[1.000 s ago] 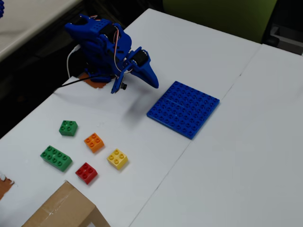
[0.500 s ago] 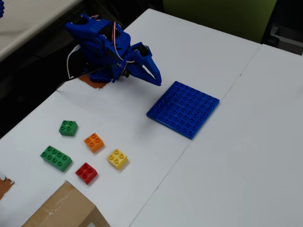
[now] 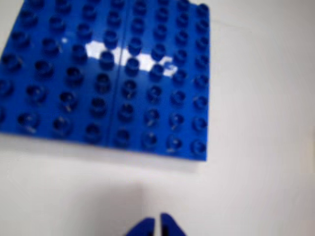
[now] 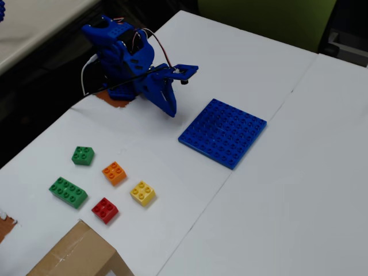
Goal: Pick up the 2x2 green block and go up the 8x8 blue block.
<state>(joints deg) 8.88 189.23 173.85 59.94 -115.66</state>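
**Fixed view: gripper above bare table, green brick well off to the left**

Fixed view shows the blue arm's gripper (image 4: 171, 112) pointing down over the white table (image 4: 276, 190), near the left corner of the 8x8 blue block (image 4: 223, 133) and not touching it. The 2x2 green block (image 4: 83, 155) lies well apart from the gripper, lower left, resting flat on the table. Beside it sit an orange brick (image 4: 114, 172), a yellow brick (image 4: 142, 193), a red brick (image 4: 104, 210) and a longer green brick (image 4: 68, 192).

From the wrist view, the fingertips (image 3: 145, 228) appear at the bottom edge, pressed together with only a thin slit between them, holding nothing. The blue plate (image 3: 106, 73) fills the upper left, beyond the tips.
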